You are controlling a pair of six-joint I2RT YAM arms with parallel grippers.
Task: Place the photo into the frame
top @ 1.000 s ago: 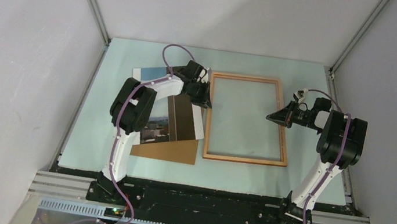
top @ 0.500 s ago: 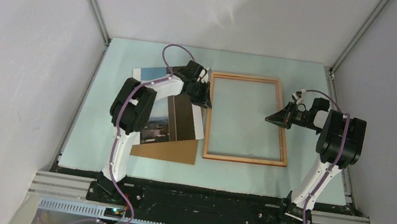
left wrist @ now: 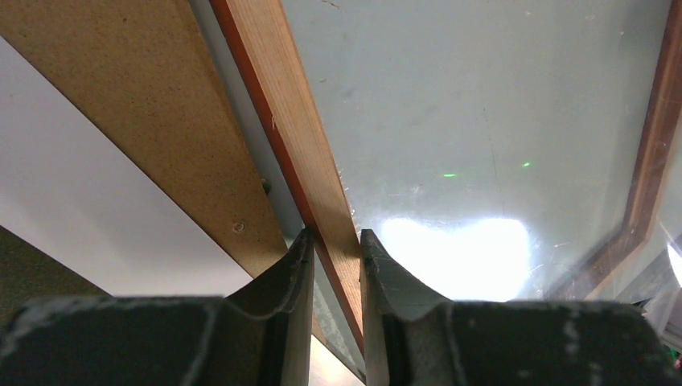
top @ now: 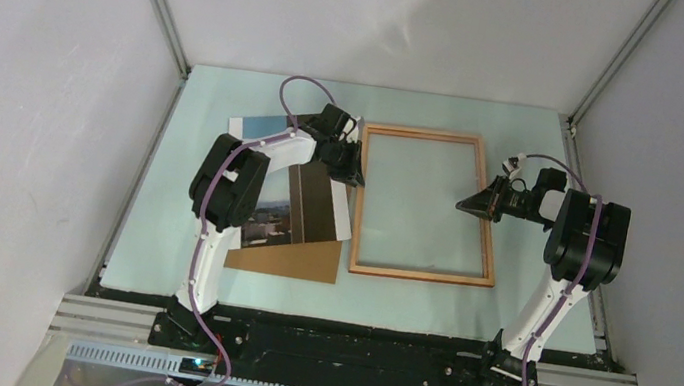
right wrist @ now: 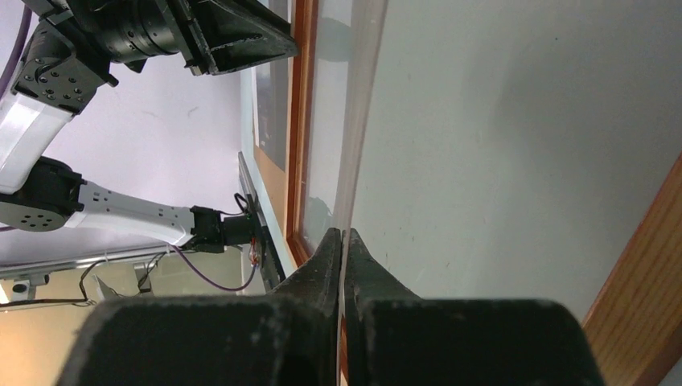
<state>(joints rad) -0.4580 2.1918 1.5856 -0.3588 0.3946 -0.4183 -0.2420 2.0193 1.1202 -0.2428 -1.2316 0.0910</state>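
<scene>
The frame (top: 419,275) lies flat mid-table. My left gripper (top: 356,177) is shut on its left rail (left wrist: 297,121), one finger on each side (left wrist: 335,237). The photo (top: 315,212) lies face up left of the frame, partly under my left arm. My right gripper (top: 465,206) hovers just inside the frame's right rail. In the right wrist view it (right wrist: 343,235) is shut on the edge of a thin clear sheet (right wrist: 362,96) that stands tilted over the frame's opening.
A flat brown backing board (top: 293,262) lies under the photo and sticks out at its near edge; it shows beside the rail in the left wrist view (left wrist: 161,104). Grey walls close in on the left, right and back.
My right gripper has barely moved with the clear sheet. The left arm, frame and photo have not moved.
</scene>
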